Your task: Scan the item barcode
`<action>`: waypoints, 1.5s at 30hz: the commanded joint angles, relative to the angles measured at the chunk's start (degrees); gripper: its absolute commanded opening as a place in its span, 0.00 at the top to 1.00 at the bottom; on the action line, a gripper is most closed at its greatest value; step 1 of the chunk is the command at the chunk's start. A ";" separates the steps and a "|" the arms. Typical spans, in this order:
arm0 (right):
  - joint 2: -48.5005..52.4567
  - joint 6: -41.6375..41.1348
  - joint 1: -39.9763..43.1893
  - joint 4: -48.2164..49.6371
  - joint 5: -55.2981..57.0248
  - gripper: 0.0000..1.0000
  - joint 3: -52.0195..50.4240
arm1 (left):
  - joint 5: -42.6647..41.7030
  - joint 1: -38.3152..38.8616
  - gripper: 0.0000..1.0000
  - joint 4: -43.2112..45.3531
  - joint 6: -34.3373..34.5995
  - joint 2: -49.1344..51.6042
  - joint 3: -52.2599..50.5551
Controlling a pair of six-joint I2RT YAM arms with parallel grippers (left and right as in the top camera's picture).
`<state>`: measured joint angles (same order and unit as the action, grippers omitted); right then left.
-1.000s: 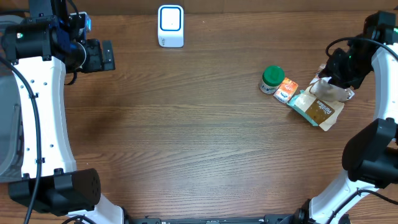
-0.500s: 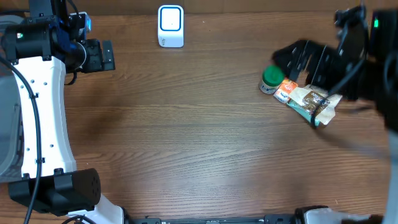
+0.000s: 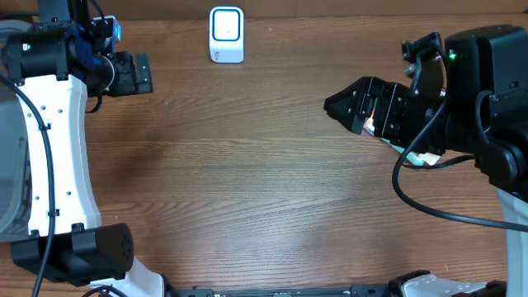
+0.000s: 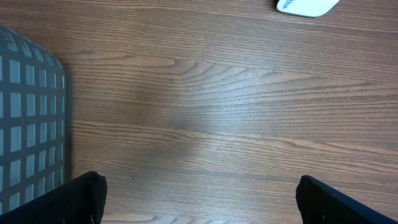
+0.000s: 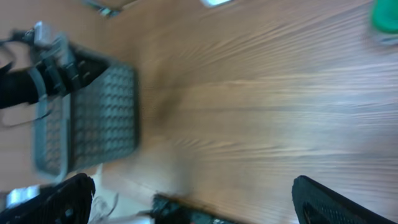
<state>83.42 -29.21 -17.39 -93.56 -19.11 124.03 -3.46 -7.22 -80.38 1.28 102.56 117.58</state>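
Note:
The white barcode scanner (image 3: 226, 35) stands at the table's far edge; its edge also shows at the top of the left wrist view (image 4: 308, 5). My right gripper (image 3: 340, 106) is raised high over the items, open and empty (image 5: 199, 202). Beneath the arm only a sliver of the orange packet (image 3: 372, 124) and an edge of the teal pouch (image 3: 411, 154) show. The green-lidded jar (image 5: 385, 15) appears blurred at the top right of the right wrist view. My left gripper (image 3: 142, 74) hovers open at the far left, with bare wood between its fingers (image 4: 199, 202).
A grey mesh basket (image 4: 28, 124) sits at the table's left edge, also blurred in the right wrist view (image 5: 87, 118). Brown wood stretches between the scanner and the items.
The right gripper opened, let go of the pouch and rose up and to the left, now covering most of the items. The left arm stayed still.

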 commanded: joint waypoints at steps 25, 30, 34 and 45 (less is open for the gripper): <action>-52.50 35.34 18.45 61.70 4.37 0.00 -76.22 | -0.44 0.11 0.00 0.04 -0.92 0.44 -0.11; -63.32 35.28 18.69 73.46 5.07 0.00 -93.09 | -0.44 0.11 0.00 0.04 -0.92 0.44 -0.11; -70.55 34.60 18.58 84.02 4.81 0.00 -105.63 | -0.44 0.11 0.00 0.04 -0.92 0.44 -0.11; -83.36 32.24 14.80 91.34 5.11 0.00 -123.73 | -0.44 0.11 0.00 0.04 -0.92 0.44 -0.11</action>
<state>2.28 3.62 -1.58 -2.31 -13.78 3.05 -3.46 -7.22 -80.38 1.28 102.56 117.58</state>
